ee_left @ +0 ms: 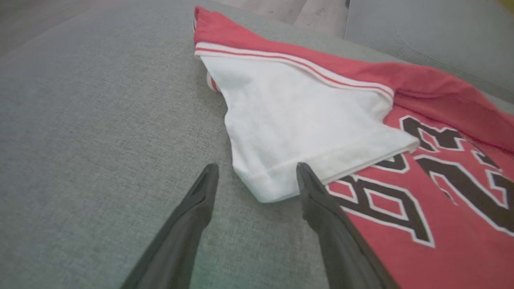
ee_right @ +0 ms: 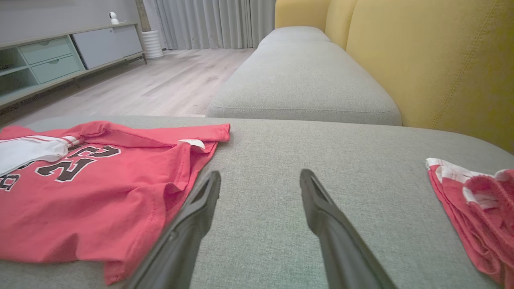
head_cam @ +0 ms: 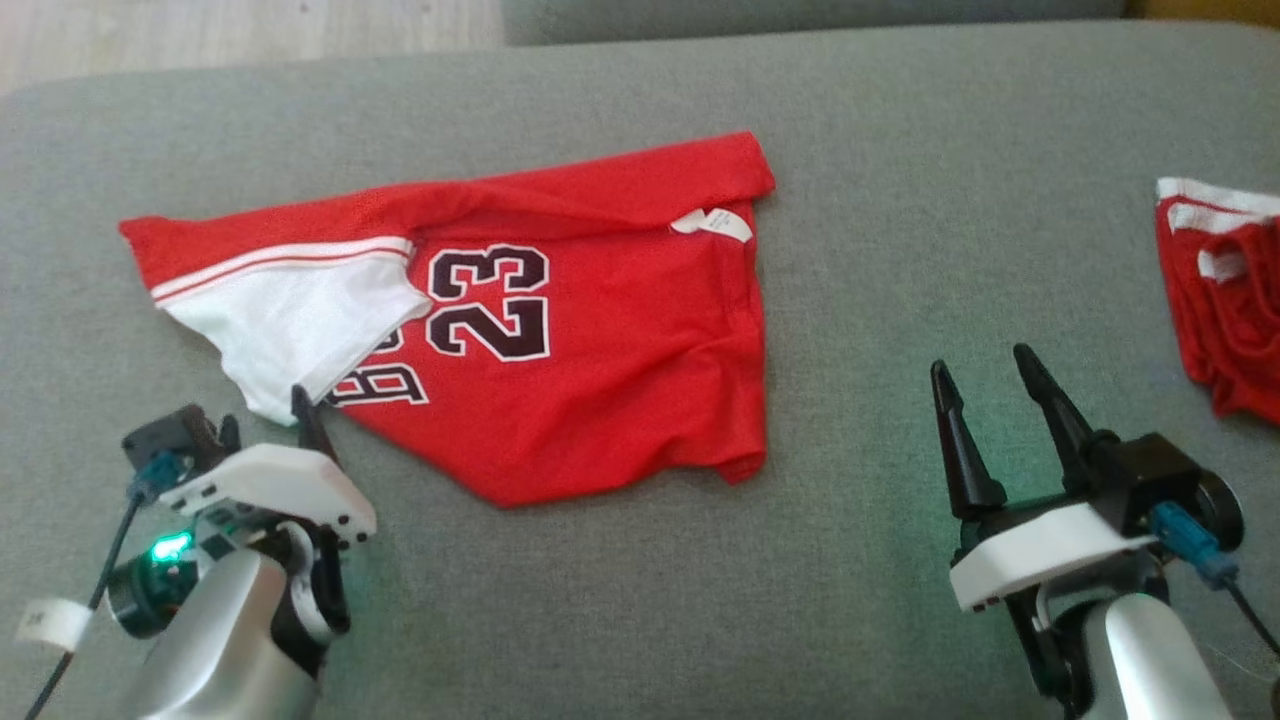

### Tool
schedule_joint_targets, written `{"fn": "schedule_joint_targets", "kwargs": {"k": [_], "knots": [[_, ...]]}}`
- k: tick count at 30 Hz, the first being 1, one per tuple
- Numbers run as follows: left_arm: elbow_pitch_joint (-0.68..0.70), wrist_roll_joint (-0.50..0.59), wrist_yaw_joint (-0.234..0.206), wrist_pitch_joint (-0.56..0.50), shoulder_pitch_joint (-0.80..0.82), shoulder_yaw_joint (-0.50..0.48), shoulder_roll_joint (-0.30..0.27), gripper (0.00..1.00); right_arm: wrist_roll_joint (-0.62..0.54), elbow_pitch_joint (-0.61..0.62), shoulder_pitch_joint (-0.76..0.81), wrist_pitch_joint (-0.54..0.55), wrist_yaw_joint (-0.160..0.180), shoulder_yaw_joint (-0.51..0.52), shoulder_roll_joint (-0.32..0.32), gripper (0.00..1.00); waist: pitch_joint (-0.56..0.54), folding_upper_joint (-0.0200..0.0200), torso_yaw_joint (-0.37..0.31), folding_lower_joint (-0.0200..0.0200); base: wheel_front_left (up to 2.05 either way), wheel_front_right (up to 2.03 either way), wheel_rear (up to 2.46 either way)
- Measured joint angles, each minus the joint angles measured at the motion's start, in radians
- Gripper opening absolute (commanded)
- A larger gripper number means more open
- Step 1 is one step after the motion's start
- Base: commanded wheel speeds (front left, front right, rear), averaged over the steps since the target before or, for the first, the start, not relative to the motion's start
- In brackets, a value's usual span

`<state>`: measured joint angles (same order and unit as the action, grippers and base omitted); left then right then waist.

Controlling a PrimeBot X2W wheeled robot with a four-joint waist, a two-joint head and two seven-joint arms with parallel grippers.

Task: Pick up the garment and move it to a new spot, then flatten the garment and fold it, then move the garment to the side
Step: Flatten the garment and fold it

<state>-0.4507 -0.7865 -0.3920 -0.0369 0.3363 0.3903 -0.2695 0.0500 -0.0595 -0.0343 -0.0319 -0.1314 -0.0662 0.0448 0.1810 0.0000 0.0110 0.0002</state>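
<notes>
Head view: what is seen, taken from largest to smallest?

— A grey sofa cushion [head_cam: 640, 100] is spread across the whole picture. A red jersey [head_cam: 620, 400] is laid on its middle-left part, creased, with the upper edge turned over.

And off to the side?

— A second red garment [head_cam: 1225, 290] is bunched at the cushion's right edge, well apart from the jersey.

How is the left arm posed?

— The left forearm [head_cam: 220, 650] is seen at the lower left corner, with the wrist tipped forward. The left claw [head_cam: 263, 408] is pointed at the lower corner of the white sleeve [head_cam: 300, 320]. In the left wrist view its fingers are spread wide, and the sleeve's hem corner is framed between the tips. One finger is set over bare cushion, the other over the jersey's edge by the lettering. Nothing is gripped. Whether cloth is touched cannot be told.

And the right arm?

— The right forearm [head_cam: 1150, 660] is seen at the lower right. The right claw [head_cam: 980, 358] is pointed up the view and leaned slightly left, over bare cushion between the two garments. Its fingers are spread wide and nothing is held.

What smaller things are noted?

— A black number 23 [head_cam: 490, 300], outlined in white, is printed on the jersey. A small white label [head_cam: 712, 222] is seen near its upper right corner.
</notes>
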Motion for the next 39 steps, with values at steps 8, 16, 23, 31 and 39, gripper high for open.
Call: {"fn": "schedule_joint_targets", "kwargs": {"k": [8, 16, 23, 31, 39], "knots": [[-0.068, -0.016, -0.011, -0.019, 0.036, -0.009, 0.001, 1.00, -0.002, 0.000, -0.026, 0.000, 0.000, -0.001, 0.000, 1.00, 0.046, 0.0000, -0.021, -0.0001, 0.00, 0.00, 0.00], [-0.086, -0.027, 0.034, -0.019, 0.053, -0.011, -0.001, 0.63, -0.007, -0.001, -0.045, -0.003, 0.000, 0.004, 0.000, 1.00, 0.065, 0.0000, -0.023, -0.0002, 0.00, 0.00, 0.00], [-0.089, -0.033, 0.076, -0.002, 0.060, -0.002, 0.003, 0.00, -0.007, -0.001, -0.045, -0.003, 0.000, 0.013, 0.000, 1.00, 0.067, 0.0000, -0.016, -0.0002, 0.00, 0.00, 0.00], [0.013, -0.010, 0.065, 0.114, 0.055, -0.009, -0.001, 0.00, -0.046, -0.013, -0.114, 0.030, 0.000, 0.004, 0.001, 1.00, 0.063, 0.0000, 0.020, -0.0003, 0.00, 0.00, 0.00], [0.206, 0.038, 0.042, 0.197, 0.030, -0.007, -0.007, 0.00, -0.058, -0.185, -0.384, 0.142, 0.000, -0.025, 0.005, 1.00, 0.078, 0.0000, 0.088, -0.0002, 0.00, 0.00, 0.00]]}}
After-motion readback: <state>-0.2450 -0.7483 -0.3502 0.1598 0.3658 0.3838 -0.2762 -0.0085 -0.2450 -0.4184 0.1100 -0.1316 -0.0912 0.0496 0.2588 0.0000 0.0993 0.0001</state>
